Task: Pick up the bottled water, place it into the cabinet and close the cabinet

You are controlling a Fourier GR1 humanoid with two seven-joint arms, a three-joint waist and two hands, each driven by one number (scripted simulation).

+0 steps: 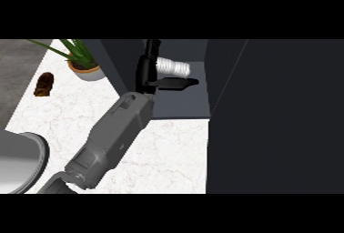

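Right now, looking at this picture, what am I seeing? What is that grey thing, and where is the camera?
The camera sits at the robot's head, looking steeply down at a marble counter. The grey shape is the robot's forearm, reaching up into an open dark cabinet. At its end is a black robot hand, beside a bottled water lying on its side inside the cabinet; whether the fingers grip it is hard to tell. To the left stand a potted plant and a small brown object. A grey round rim shows at lower left.
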